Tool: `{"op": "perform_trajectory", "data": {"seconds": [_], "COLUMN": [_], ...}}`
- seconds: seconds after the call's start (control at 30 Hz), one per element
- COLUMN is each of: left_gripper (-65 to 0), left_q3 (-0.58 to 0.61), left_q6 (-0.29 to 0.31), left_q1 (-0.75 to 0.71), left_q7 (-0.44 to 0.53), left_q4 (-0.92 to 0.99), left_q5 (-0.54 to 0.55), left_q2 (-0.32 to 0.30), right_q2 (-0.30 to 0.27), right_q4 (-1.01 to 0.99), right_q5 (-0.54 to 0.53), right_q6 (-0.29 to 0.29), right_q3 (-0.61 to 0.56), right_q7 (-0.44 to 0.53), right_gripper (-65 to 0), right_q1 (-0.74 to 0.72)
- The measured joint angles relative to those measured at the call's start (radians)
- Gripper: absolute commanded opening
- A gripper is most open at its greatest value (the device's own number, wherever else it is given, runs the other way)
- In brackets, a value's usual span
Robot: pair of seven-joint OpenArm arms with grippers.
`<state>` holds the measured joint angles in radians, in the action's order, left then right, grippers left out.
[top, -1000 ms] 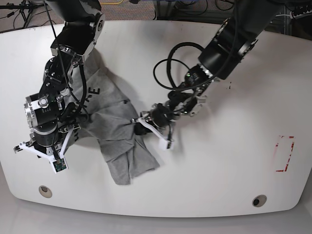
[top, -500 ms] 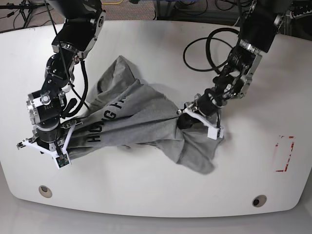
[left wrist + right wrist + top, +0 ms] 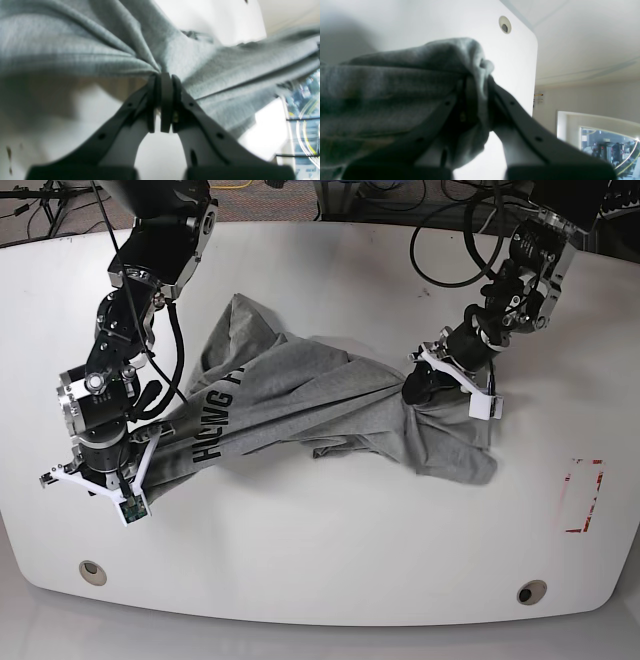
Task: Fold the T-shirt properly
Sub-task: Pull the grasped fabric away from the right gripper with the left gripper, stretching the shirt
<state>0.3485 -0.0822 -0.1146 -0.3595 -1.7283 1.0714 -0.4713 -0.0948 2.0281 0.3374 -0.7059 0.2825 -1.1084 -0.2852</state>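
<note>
The T-shirt (image 3: 300, 405) is stretched across the middle of the white table (image 3: 330, 560), its long axis running from the table's left edge toward the right edge and rising slightly on the right. The cloth is bunched into long folds between the two grips, with a loose flap spilling down toward the front edge at the right end and a hump of fabric lying toward the back edge on the left. Black block lettering (image 3: 215, 425) runs along the left part, reading upward along the shirt.

The right gripper (image 3: 150, 445), near the table's left edge, hangs from an arm that comes down from the back left corner and points toward the front edge; in its wrist view the fingers (image 3: 472, 97) are pressed together on a wad of grey fabric.

The left gripper (image 3: 420, 385), right of centre, is on an arm reaching in from the back right corner, angled down and toward the left; its fingers (image 3: 166, 100) are closed, pinching a gathered fold of the shirt.
</note>
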Motion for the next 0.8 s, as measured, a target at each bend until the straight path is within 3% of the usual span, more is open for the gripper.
{"op": "perform_trajectory", "data": {"seconds": [0.27, 0.47, 0.8], "left_gripper": [-23.6, -22.4, -22.4], "left_q3": [-0.01, -0.027, -0.23], "left_q6": [-0.008, -0.005, -0.007], "left_q1": [-0.037, -0.072, -0.126], "left_q7": [-0.002, -0.069, -0.058], "left_q4": [-0.094, -0.132, -0.153], "left_q5": [0.0, -0.002, -0.007], "left_q2": [-0.068, -0.068, -0.143], "right_q2": [-0.002, -0.002, 0.026], "right_q4": [0.0, 0.0, 0.0], "right_q5": [0.018, 0.018, 0.023], "right_q6": [0.0, 0.0, -0.001], "right_q3": [0.002, 0.002, 0.004], "right_q7": [-0.003, -0.003, -0.003], "right_gripper": [-64.2, -64.2, -64.2], "right_q1": [0.0, 0.0, 0.0]}}
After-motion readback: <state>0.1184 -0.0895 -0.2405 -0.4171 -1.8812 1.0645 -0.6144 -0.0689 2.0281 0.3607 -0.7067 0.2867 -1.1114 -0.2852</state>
